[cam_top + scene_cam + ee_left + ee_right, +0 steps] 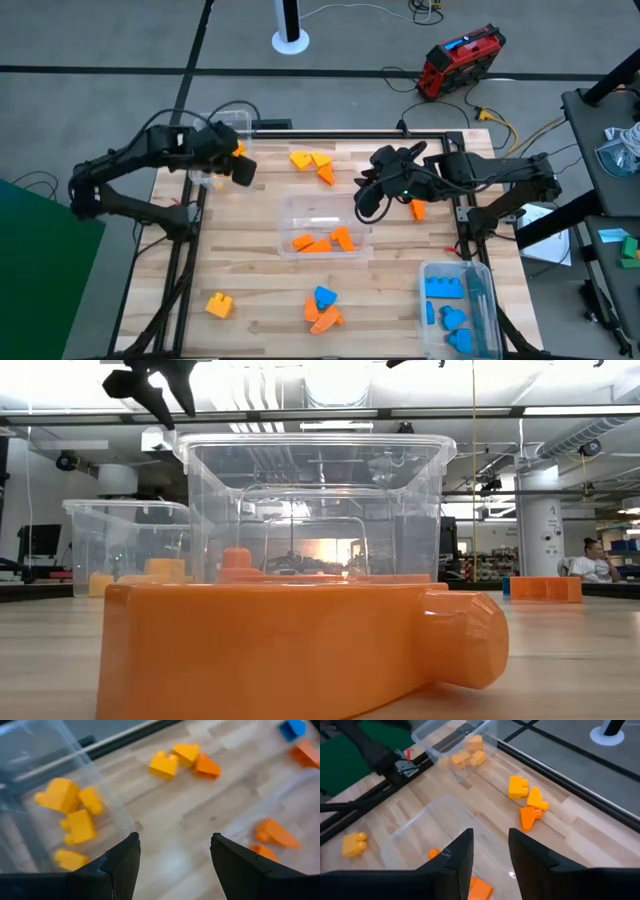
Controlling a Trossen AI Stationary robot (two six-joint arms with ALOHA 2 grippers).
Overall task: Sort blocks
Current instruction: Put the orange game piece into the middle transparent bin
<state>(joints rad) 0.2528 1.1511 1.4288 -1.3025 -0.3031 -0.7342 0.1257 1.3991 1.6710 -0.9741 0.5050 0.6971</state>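
Observation:
Blocks lie scattered on the wooden table. Two yellow and one orange lie at the far middle. One orange block is at the right and one yellow at the near left. A blue and orange group lies at the near middle. My left gripper hangs open beside the far-left clear bin, which holds yellow blocks. My right gripper is open above the right end of the middle bin, which holds orange blocks. Both grippers are empty.
A clear bin with blue blocks stands at the near right. In the low view a large orange block fills the foreground in front of a clear bin. Bare wood shows between the bins.

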